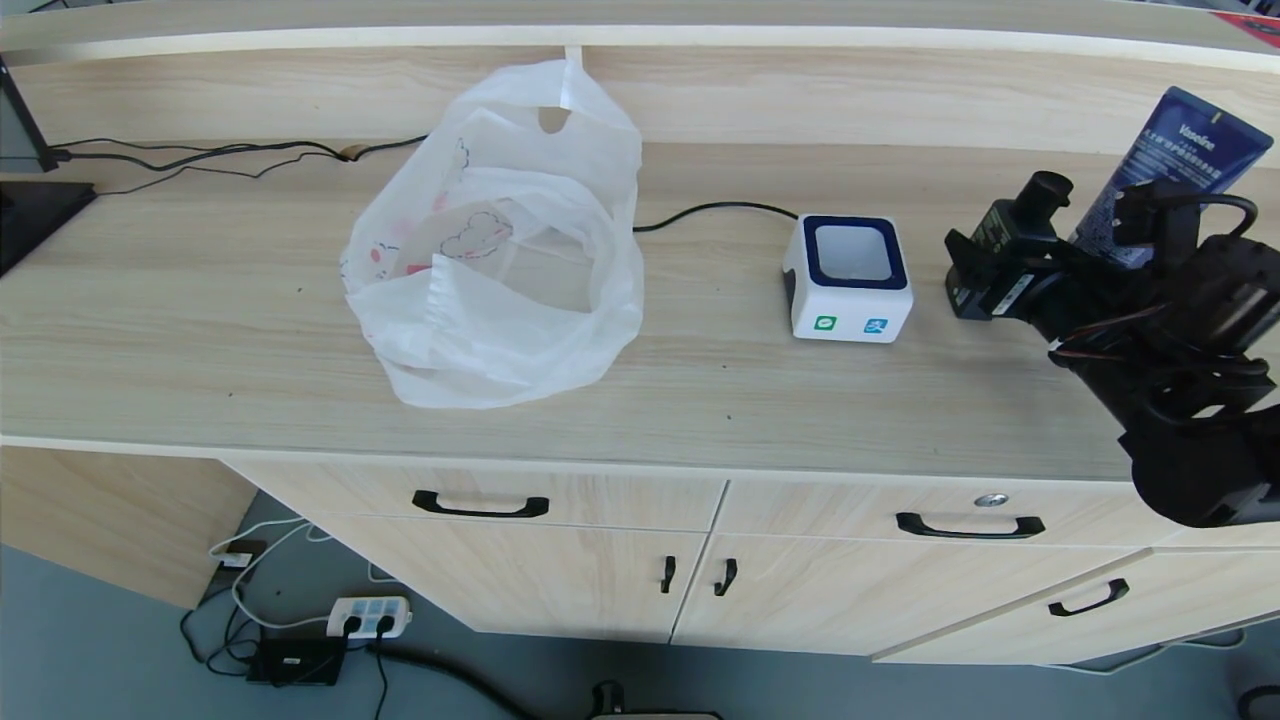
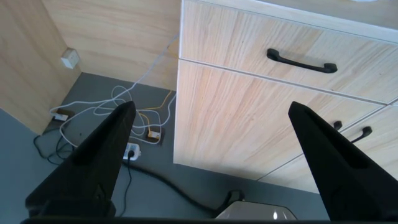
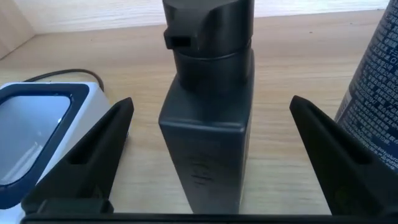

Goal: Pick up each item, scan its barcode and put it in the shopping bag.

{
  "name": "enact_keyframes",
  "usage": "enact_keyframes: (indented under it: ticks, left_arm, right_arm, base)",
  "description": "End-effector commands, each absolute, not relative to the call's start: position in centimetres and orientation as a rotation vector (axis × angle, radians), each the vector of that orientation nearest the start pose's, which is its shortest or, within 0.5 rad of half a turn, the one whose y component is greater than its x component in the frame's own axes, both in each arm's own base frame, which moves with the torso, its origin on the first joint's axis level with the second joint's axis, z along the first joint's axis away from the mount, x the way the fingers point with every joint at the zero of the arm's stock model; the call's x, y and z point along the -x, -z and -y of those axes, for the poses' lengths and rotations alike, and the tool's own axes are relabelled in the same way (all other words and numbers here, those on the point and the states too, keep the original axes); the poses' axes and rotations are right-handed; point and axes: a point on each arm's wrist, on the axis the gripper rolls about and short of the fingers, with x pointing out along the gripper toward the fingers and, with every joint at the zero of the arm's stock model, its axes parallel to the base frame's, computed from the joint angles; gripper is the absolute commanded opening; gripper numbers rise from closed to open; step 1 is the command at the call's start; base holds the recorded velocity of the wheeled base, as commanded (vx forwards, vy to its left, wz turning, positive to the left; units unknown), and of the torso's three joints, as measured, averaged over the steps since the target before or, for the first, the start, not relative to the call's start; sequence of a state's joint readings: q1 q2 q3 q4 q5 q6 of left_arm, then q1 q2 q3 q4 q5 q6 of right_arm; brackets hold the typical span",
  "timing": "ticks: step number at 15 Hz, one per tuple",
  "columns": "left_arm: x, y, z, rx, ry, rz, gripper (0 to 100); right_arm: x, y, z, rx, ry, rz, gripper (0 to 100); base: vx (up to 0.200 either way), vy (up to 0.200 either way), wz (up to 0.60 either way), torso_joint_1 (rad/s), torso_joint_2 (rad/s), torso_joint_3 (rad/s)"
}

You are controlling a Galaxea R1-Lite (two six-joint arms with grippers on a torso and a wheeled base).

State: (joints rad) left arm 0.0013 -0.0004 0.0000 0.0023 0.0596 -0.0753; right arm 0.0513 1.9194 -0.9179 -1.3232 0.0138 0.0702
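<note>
black bottle framed by open right gripper at checkout counter

the right gripper (image 3: 211,107) sits with its fingers spread either side of a black pump bottle (image 3: 208,149), touching neither side, at the counter's (image 1: 200,330) right end. a white scanner (image 1: 848,280) stands just left of the bottle, a blue tube (image 1: 1190,150) behind it, and the shopping bag (image 1: 500,260) gapes further left. the left gripper (image 2: 211,109) hangs wide open below, by the drawers (image 2: 261,87).

Black right hand (image 3: 211,109), tapered fingers (image 3: 87,162)
</note>
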Motion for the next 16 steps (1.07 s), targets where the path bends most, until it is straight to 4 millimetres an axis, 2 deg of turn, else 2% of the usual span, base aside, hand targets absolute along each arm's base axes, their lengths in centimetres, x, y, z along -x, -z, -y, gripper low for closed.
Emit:
enact_keyframes:
  ticks: [1, 7, 8, 14, 16]
  left_arm:
    - [2.3, -7.5, -0.1, 0.075, -0.061, 0.001, 100]
    - [2.3, -7.5, -0.1, 0.075, -0.061, 0.001, 100]
    - [2.3, -7.5, -0.1, 0.075, -0.061, -0.001, 100]
    - [2.3, -7.5, -0.1, 0.077, -0.061, -0.001, 100]
    - [2.3, -7.5, -0.1, 0.075, -0.061, 0.001, 100]
  right_arm:
    - [-37.2, -20.2, -1.9, -0.076, -0.075, 0.318, 100]
    - [-38.4, -19.6, -1.9, -0.073, -0.061, 0.322, 100]
    - [-38.3, -19.8, -1.9, -0.075, -0.057, 0.345, 0]
    - [-37.5, -21.2, -2.0, -0.096, -0.074, 0.458, 0]
    - [-36.9, -22.2, -2.3, -0.099, -0.081, 0.496, 0]
  base:
    - [0.000, 0.000, 0.00, 0.000, 0.00, 0.000]
    - [0.000, 0.000, 0.00, 0.000, 0.00, 0.000]
    - [0.000, 0.000, 0.00, 0.000, 0.00, 0.000]
    - [0.000, 0.000, 0.00, 0.000, 0.00, 0.000]
    - [0.000, 0.000, 0.00, 0.000, 0.00, 0.000]
